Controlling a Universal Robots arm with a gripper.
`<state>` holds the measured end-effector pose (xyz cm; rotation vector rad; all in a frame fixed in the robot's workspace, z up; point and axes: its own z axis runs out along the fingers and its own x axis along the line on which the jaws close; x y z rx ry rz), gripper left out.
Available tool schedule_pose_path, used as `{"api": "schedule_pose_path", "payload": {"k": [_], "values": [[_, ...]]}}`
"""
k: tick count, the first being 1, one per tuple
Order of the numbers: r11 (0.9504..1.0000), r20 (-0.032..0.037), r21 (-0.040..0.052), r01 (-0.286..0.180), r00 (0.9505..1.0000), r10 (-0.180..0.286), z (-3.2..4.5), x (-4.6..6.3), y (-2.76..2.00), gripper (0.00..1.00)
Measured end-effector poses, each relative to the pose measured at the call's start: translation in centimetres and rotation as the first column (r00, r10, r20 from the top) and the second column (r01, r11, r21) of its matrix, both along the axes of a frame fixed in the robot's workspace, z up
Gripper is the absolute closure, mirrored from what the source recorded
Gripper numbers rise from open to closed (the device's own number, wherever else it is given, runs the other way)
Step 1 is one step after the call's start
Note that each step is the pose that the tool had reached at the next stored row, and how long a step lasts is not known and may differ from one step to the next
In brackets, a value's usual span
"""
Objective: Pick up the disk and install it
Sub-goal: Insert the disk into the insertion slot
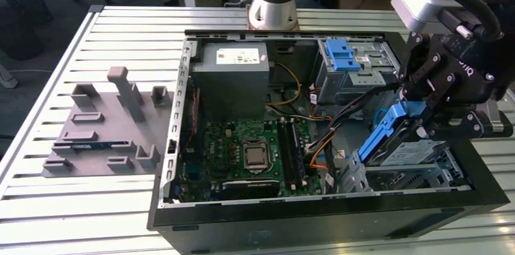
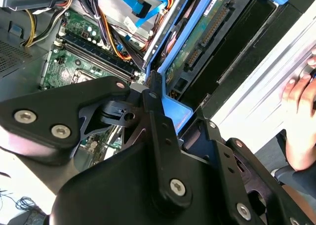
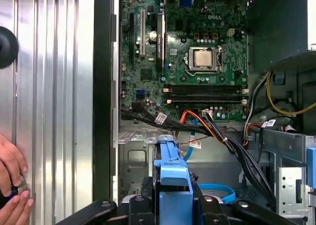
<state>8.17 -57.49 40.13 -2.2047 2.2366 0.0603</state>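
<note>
The disk [image 1: 380, 139], a silver drive framed by blue plastic rails, hangs tilted on edge over the drive bay [image 1: 418, 173] at the front corner of the open computer case [image 1: 322, 216], on the exterior view's right. My black gripper [image 1: 423, 123] is shut on the disk from above. In the second wrist view the disk's [image 2: 197, 50] green circuit-board underside and connector face the camera, and one black finger [image 2: 154, 89] lies against its blue rail. In the first wrist view the blue rail [image 3: 173, 178] sits clamped between the two fingers [image 3: 143, 205].
Inside the case are the motherboard [image 1: 249, 149], a grey power supply box [image 1: 233, 77], a silver cage with a blue latch [image 1: 354, 62] and loose cables [image 1: 318, 140] beside the bay. A grey fixture [image 1: 105, 128] lies on the slatted table. A person's hand [image 3: 12, 183] rests on the table beside the case.
</note>
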Motion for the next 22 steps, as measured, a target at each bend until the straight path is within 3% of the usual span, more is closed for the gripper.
{"api": "schedule_pose_path", "payload": {"k": [22], "values": [[1.0,0.0,-0.0002,0.0,1.0,0.0,-2.06,0.0,-0.01,0.64]]}}
